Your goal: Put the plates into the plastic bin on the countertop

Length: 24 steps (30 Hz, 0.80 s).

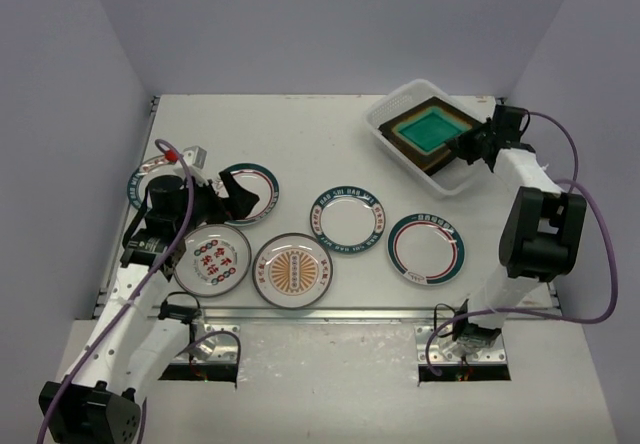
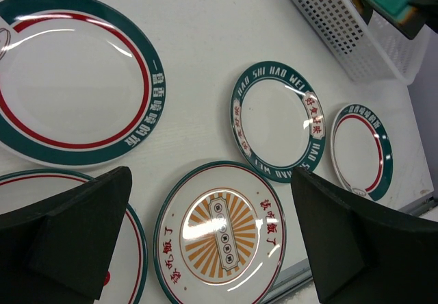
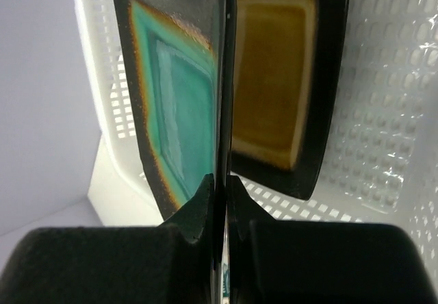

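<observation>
My right gripper (image 1: 468,146) is shut on the rim of the teal square plate (image 3: 174,98) and holds it tilted over the plastic bin (image 1: 392,116). The amber square plate (image 3: 274,78) lies in the bin (image 3: 383,112) beneath it. My left gripper (image 1: 235,202) is open and empty, above a round teal-rimmed plate (image 1: 265,186). In the left wrist view its open jaws (image 2: 212,242) frame the sunburst plate (image 2: 220,232). Round plates lie on the countertop (image 1: 300,134): a red-character plate (image 1: 212,259), the sunburst plate (image 1: 293,269), and three teal-rimmed plates (image 1: 348,219) (image 1: 427,248).
Another teal-rimmed plate (image 1: 138,179) lies at the far left, partly hidden by my left arm. A small grey block with a red knob (image 1: 185,154) sits on my left arm. The metal front edge (image 1: 330,314) runs just in front of the near plates.
</observation>
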Motion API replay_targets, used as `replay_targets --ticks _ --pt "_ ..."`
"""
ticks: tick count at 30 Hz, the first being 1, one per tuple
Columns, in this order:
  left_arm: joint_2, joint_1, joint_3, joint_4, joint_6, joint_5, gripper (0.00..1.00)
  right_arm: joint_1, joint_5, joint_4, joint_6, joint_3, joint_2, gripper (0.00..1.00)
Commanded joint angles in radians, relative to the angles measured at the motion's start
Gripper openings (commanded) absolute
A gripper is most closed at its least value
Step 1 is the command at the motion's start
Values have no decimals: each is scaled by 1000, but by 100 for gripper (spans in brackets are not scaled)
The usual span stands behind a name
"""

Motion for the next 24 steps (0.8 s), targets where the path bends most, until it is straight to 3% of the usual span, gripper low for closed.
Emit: replay_targets --ticks 1,14,16,18,24 --pt "-12 -14 22 42 25 -3 100 27 106 56 -27 98 -8 0" --pt "-20 -25 18 42 28 6 100 32 98 -33 -61 225 142 4" --pt "-22 -27 16 42 28 4 100 32 87 -56 -70 242 156 13" --pt "-25 -27 16 42 28 4 100 32 79 -98 -76 270 176 42" --pt "-25 -27 15 43 28 5 100 32 59 -211 -149 320 251 72"
